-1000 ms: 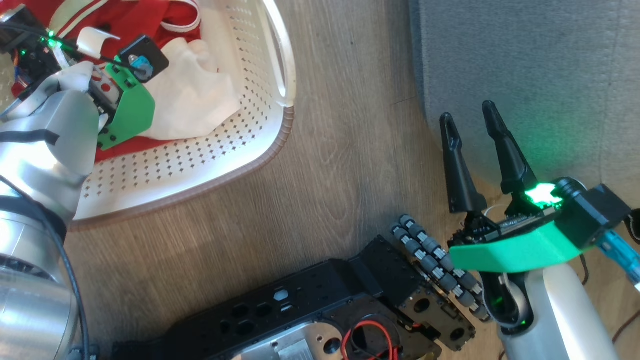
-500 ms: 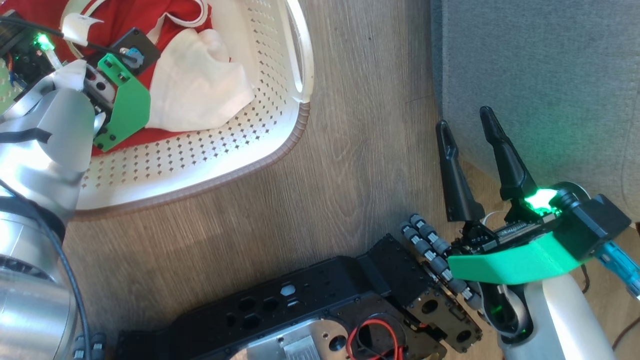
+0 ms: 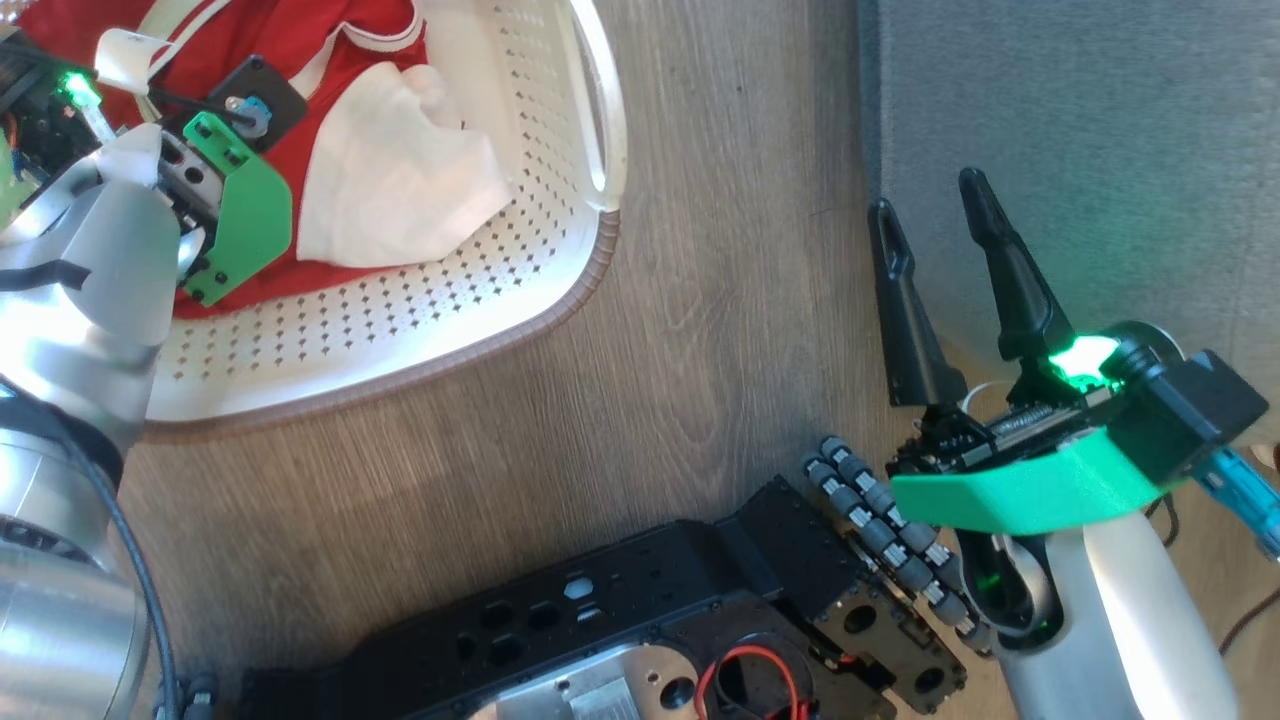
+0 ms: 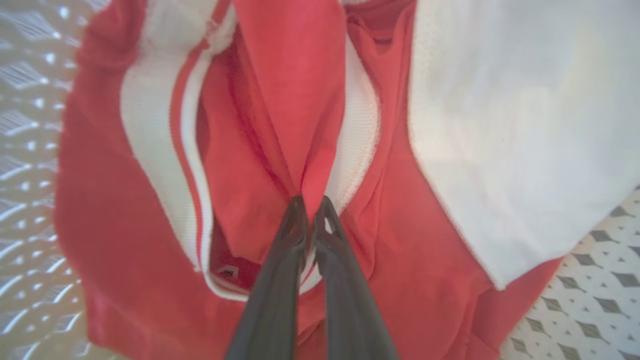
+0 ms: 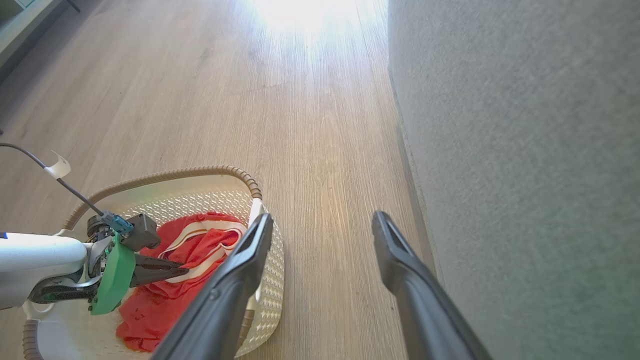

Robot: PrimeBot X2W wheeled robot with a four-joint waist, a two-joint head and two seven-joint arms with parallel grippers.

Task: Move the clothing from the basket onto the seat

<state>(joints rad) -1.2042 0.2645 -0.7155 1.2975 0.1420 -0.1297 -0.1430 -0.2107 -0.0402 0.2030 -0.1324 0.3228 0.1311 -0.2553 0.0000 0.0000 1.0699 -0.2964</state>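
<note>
pale wood-grain plank floor [image 3: 650, 400], sun glare at its far end. white perforated plastic basket [image 3: 480, 300] with brown woven-look rim stands on it, near the grey fabric seat [image 3: 1080, 120]. red clothing [image 4: 280, 115] with white ribbed trim lies in the basket. left tool [image 4: 311, 202] clenched on a red fold. right tool [image 3: 925, 195] spread wide at the seat's edge.

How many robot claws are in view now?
2. The left claw is pinched shut on red white-trimmed fabric clothing in the white perforated plastic basket; the right claw hangs open beside the grey upholstered seat.
</note>
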